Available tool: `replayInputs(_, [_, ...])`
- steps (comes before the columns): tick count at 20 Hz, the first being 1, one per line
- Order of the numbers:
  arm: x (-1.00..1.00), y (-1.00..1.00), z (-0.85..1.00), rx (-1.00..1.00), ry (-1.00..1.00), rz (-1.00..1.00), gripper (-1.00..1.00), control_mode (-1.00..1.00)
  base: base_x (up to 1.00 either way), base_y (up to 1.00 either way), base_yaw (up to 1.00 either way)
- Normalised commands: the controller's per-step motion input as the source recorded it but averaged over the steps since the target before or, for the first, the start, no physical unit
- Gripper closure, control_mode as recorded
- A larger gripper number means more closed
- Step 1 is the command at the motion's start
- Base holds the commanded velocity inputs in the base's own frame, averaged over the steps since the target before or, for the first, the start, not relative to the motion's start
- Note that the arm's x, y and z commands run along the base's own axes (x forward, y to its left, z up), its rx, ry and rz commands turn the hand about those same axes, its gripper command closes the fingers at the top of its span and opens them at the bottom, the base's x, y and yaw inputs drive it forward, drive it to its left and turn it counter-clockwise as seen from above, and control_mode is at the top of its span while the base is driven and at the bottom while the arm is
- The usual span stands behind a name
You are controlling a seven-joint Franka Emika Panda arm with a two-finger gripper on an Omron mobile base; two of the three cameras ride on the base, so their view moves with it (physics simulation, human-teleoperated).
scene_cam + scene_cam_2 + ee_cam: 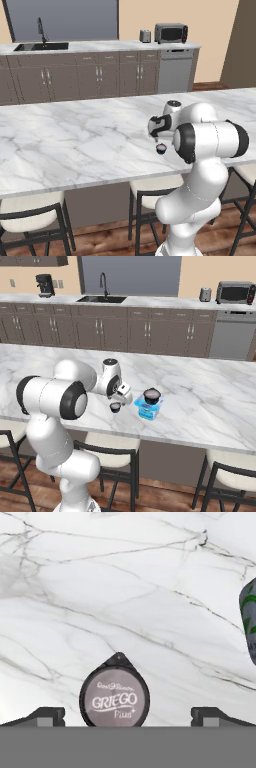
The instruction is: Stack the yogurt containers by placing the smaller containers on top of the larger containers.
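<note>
The smaller yogurt container (115,698) is a dark round cup with a grey lid printed "GRIEGO", standing on the marble island near its front edge (115,406) (161,148). My gripper (128,717) hangs just above it, open, with its fingertips (47,716) spread wide to either side of the cup (118,400) (160,140). The larger yogurt container (151,394) is a wider dark cup a short way to the right and appears to rest on a pale blue box (148,411). Its dark, green-patterned side shows at the right edge of the hand view (250,622).
The marble island top (75,140) stretches wide to the left and back. Stools (107,448) stand under its front edge. Behind are cabinets with a sink (41,47), a toaster (145,35), a microwave (170,32) and a coffee machine (45,285).
</note>
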Motion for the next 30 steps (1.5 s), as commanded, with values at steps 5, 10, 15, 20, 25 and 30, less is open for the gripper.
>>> replayInputs(5, [0.0,0.05,-0.19,0.04,0.0,0.0,-1.0,-1.0,0.0,0.0,0.0])
replayInputs(10, [0.0,0.07,-0.17,0.03,0.0,0.0,-1.0,-1.0,0.0,0.0,0.0])
replayInputs(15, [0.0,0.05,-0.12,0.0,0.0,0.0,-1.0,-1.0,0.0,0.0,0.0])
replayInputs(20, [0.0,0.01,-0.04,0.0,0.0,0.0,-1.0,-1.0,0.0,0.0,0.0])
replayInputs(25, [0.0,0.0,-0.06,0.0,0.0,0.0,-1.0,-1.0,0.0,0.0,0.0])
replayInputs(30, [0.01,0.0,-0.07,0.0,0.0,0.0,-1.0,-1.0,0.0,0.0,0.0])
